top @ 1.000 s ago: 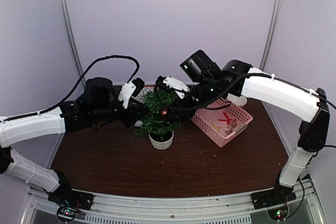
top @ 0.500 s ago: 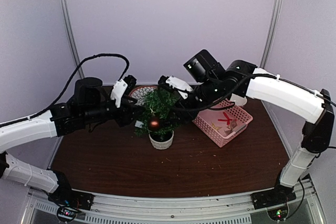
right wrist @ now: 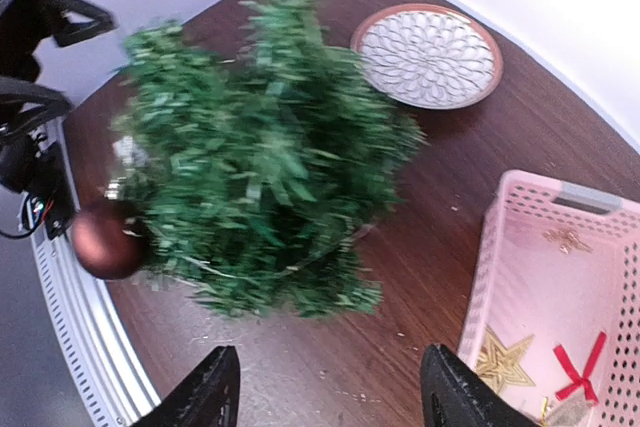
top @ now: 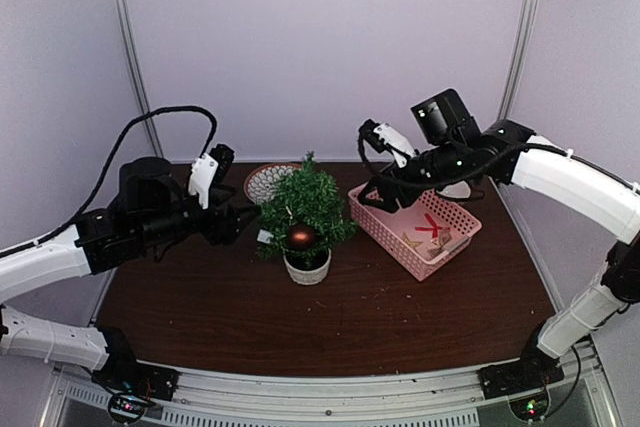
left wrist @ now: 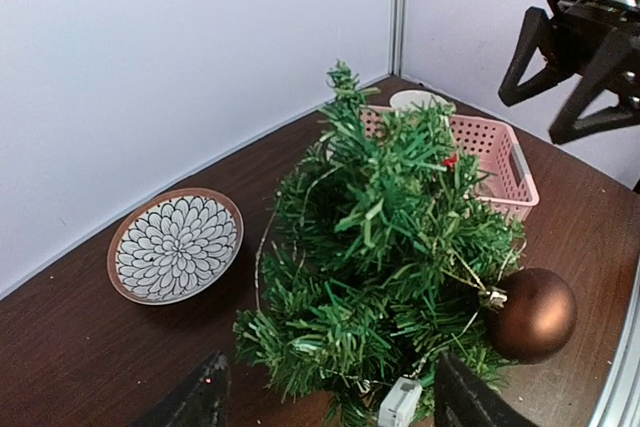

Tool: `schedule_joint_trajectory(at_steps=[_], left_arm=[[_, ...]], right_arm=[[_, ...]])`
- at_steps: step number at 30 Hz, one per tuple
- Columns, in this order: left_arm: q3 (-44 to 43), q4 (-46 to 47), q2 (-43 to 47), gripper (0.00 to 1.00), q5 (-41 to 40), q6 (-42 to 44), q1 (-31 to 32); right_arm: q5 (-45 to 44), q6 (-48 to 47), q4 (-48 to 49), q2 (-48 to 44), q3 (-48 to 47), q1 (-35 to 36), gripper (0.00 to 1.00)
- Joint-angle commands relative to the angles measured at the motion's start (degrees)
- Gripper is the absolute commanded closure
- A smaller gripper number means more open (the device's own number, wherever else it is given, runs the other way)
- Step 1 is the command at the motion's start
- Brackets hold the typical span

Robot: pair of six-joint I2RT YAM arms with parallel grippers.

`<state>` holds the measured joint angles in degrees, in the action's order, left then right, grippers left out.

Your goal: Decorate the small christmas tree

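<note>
The one small christmas tree (top: pixel 305 202) stands upright in its whitish pot (top: pixel 307 267) at the middle of the worktop (top: pixel 200 307). One brown ball (top: pixel 301 237) hangs on its front. Behind it on the left lies one patterned plate (top: pixel 265 182). On the right is one pink basket (top: pixel 390 242), holding a gold star (right wrist: pixel 497 362) and a red bow (right wrist: pixel 578 365). The left hand (top: pixel 232 209) is just left of the tree, fingers apart and empty. The right hand (top: pixel 380 175) is over the basket, also apart and empty.

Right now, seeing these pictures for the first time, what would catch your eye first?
The small christmas tree stands mid-table in a white pot, a shiny brown ball hanging on its near side. A pink basket with a gold star inside sits to its right; a flower-patterned plate lies behind it on the left.
</note>
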<state>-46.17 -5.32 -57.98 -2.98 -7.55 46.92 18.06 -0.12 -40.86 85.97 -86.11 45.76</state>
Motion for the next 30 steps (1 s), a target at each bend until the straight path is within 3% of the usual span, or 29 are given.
schedule_joint_trajectory(at_steps=[1,7,11,23,30], left_arm=[[1.5,2.5,1.8,0.30,-0.1,-4.5,-2.5],[2.3,4.2,1.6,0.30,1.3,-6.4,-4.8],[2.2,4.9,0.4,0.30,1.9,-6.6,-5.4],[0.6,5.0,-2.8,0.30,3.0,-6.5,-6.4],[0.3,7.2,-3.7,0.30,3.0,-6.3,-6.6]], right_arm=[[0.6,1.6,3.0,-2.2,4.4,-8.0,0.36],[-2.6,0.9,2.3,4.3,8.6,-19.2,0.38],[-1.7,-0.6,6.6,10.5,9.5,-22.6,0.40],[-1.8,-4.5,8.3,33.5,-9.3,-24.2,0.47],[-1.8,-4.3,8.7,39.2,-15.7,-24.7,0.53]])
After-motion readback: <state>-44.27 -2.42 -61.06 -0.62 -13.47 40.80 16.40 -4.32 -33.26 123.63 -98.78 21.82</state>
